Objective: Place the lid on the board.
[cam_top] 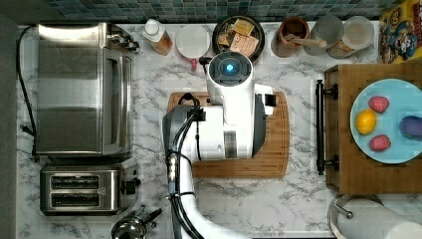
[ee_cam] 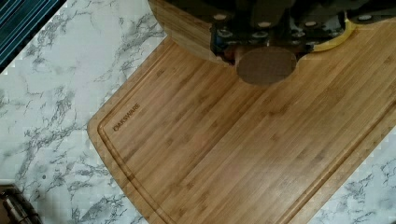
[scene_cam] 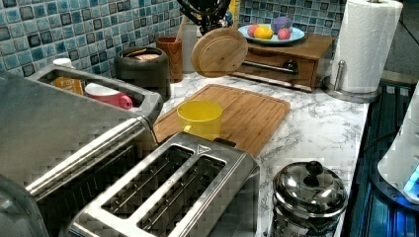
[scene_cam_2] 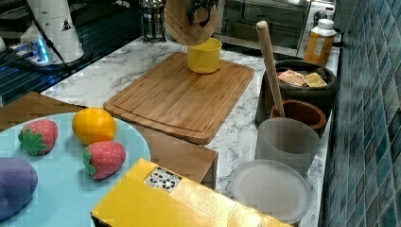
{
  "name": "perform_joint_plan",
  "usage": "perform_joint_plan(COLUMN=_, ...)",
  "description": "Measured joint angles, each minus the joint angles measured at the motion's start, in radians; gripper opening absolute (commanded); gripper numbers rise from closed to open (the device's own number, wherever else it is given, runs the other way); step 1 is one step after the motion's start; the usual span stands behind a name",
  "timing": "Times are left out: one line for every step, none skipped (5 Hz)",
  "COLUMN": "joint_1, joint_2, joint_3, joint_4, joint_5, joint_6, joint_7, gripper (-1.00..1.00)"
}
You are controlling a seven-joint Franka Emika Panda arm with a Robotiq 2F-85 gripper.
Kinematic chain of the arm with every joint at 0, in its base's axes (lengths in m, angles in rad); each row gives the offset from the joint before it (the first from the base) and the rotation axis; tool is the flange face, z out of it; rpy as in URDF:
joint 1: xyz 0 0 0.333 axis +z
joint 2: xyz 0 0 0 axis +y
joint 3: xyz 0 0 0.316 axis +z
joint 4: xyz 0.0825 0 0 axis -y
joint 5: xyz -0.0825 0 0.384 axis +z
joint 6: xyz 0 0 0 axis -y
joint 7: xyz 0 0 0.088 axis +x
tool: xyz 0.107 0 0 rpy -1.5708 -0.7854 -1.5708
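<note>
While the arm covers much of the top view, the bamboo cutting board (cam_top: 271,159) is seen at centre frame. In the left view, the round wooden lid (scene_cam: 219,52) is carried tilted, upper centre, above the board, on which a yellow cup (scene_cam: 199,118) stands. In the right view, the gripper (scene_cam_2: 201,13) appears clamped on the lid's knob. In the wrist view, bare board is seen beneath; lowering and levelling clear of the cup are judged next.

Two strawberries (cam_top: 378,104), one lemon (cam_top: 366,121), one blue plate (cam_top: 398,89), one board (cam_top: 273,159), one toaster (cam_top: 82,190), one yellow cup (scene_cam: 199,118).
</note>
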Motion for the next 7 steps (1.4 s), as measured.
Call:
perform_joint_plan(joint_1=-0.004, joint_2=0.006, joint_3=0.005, joint_4=-0.01, joint_5=-0.004, joint_6=0.0, joint_7=0.0, gripper=-1.0)
perform_joint_plan(joint_1=-0.002, joint_2=0.026, joint_3=0.004, joint_4=-0.024, joint_5=-0.006, joint_6=0.011, joint_7=0.0, gripper=-1.0)
perform_joint_plan(joint_1=-0.003, joint_2=0.056, joint_3=0.0, joint_4=-0.029, joint_5=-0.018, joint_6=0.021, joint_7=0.008, gripper=-1.0)
perform_joint_plan(joint_1=-0.002, joint_2=0.069, joint_3=-0.021, joint_4=-0.044, joint_5=-0.017, joint_6=0.041, joint_7=0.008, gripper=-1.0)
perform_joint_plan(joint_1=-0.013, joint_2=0.059, joint_3=-0.048, joint_4=-0.075, joint_5=-0.019, joint_6=0.075, joint_7=0.035, gripper=-1.0)
perform_joint_plan(joint_1=-0.028, joint_2=0.029, joint_3=-0.079, joint_4=-0.12, joint_5=-0.032, joint_6=0.095, joint_7=0.078, gripper=-1.0)
perform_joint_plan(joint_1=-0.051, joint_2=-0.039, joint_3=-0.115, joint_4=-0.198, joint_5=-0.046, joint_6=0.167, joint_7=0.083, gripper=-1.0)
